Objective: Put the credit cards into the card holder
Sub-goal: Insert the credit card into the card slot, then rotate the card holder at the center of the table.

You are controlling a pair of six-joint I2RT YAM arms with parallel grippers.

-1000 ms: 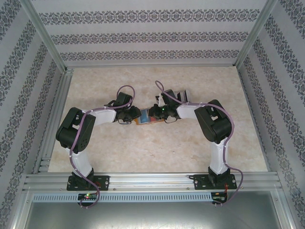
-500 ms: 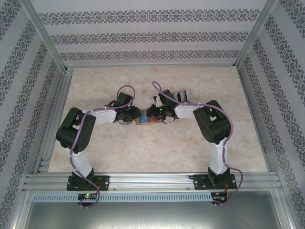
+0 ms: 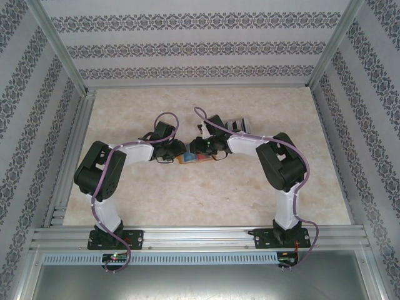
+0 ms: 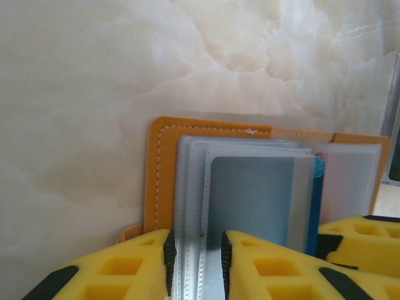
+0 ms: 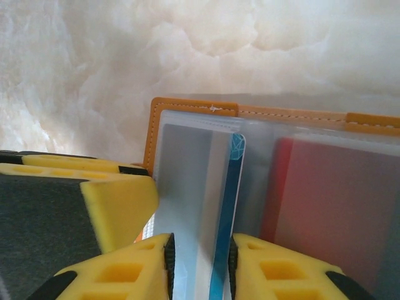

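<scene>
1. Top view: the small orange leather-like folding card holder (image 3: pixel 188 159) lies open on the pale marbled desk (image 3: pixel 206 194), both arms meeting over it.
2. Left wrist: left pincer (image 4: pixel 197 265) stands part-open over the holder's clear sleeves.
3. Right wrist: right pincer (image 5: pixel 199 269) straddles a blue-edged card (image 5: pixel 226 219), grip unclear; a reddish card (image 5: pixel 337 212) is pocketed.

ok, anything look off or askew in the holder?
One thing: a blue-edged card stands only part-way in a clear sleeve of the open orange card holder, between the right fingers. Nothing looks damaged.
</scene>
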